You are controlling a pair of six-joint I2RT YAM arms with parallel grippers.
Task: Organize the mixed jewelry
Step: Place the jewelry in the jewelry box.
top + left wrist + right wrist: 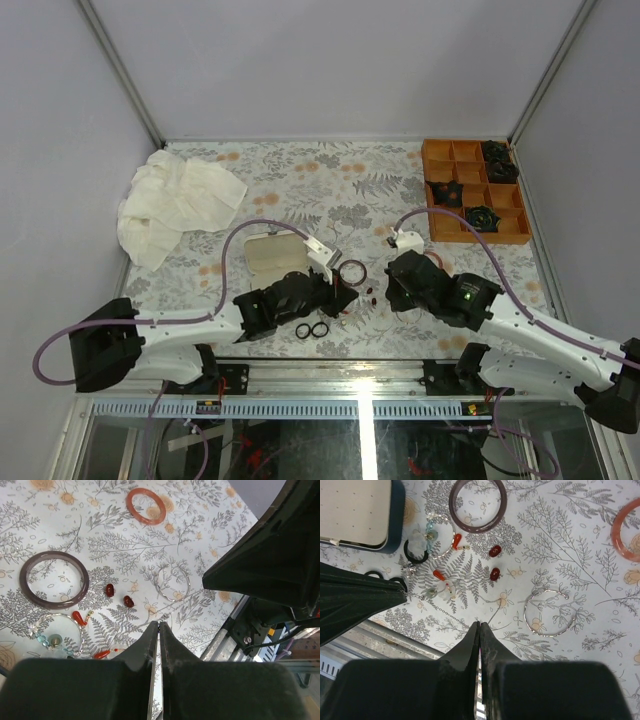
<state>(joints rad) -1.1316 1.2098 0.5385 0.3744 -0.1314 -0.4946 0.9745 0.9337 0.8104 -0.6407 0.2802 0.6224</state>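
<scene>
My left gripper (159, 625) and right gripper (479, 625) are both shut, tips low over the floral cloth, facing each other across the jewelry (352, 290). The left wrist view shows a dark purple-brown bangle (30, 565), an orange-red bangle (146, 505), a thin silver hoop (173, 582), two dark red beads (109, 590), red drop earrings (78, 618) and a beaded wire hoop (55, 630). The right wrist view shows the dark bangle (478, 505), the silver hoop (548, 612), red beads (495, 573), a black ring (415, 555) and a fine chain (445, 612) running between both fingertips. I see the chain held in both grippers.
The open navy case with cream lining (275, 255) lies just behind the left gripper. Two black rings (311, 330) lie near the front edge. An orange divided tray (445, 222) with black rosettes stands at the back right. A crumpled white cloth (175, 205) lies at the back left.
</scene>
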